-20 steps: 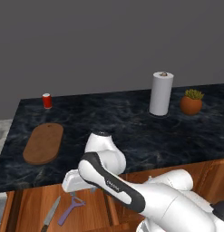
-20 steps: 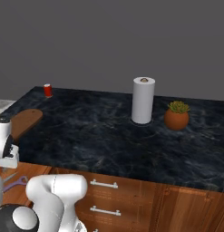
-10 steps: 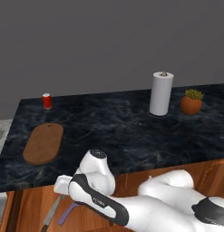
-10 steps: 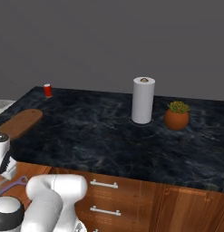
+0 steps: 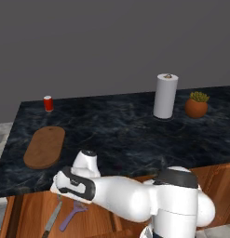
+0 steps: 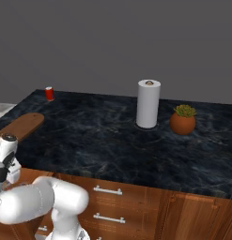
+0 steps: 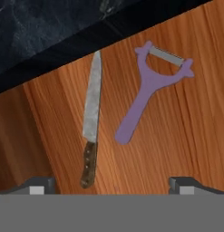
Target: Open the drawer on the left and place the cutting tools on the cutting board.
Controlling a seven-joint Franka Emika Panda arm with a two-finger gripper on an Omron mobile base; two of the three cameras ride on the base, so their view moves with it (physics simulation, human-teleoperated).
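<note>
The drawer (image 5: 30, 211) at the lower left stands pulled out below the counter edge, plain wood inside (image 7: 186, 127). In it lie the cutting tools, side by side: a knife (image 7: 91, 118) with a silver blade and dark brown handle, and a purple Y-headed peeler (image 7: 152, 86). Both also show from the left base, knife (image 5: 52, 217) and peeler (image 5: 72, 214). My gripper (image 7: 112, 186) hangs open above them, pointing down, nothing between its fingertips (image 7: 38, 185); its hand (image 5: 67, 183) is over the drawer. The brown cutting board (image 5: 44, 146) lies on the counter's left end (image 6: 21, 127).
On the dark marble counter (image 5: 121, 135) stand a red can (image 5: 48, 103) at the back left, a white paper towel roll (image 5: 165, 96) and a potted plant (image 5: 196, 104) at the back right. Closed drawers with silver handles (image 6: 107, 191) sit to the right.
My arm has folded lower and the hand has sunk down toward the open drawer. Knife and peeler have not moved; the jaws stay open.
</note>
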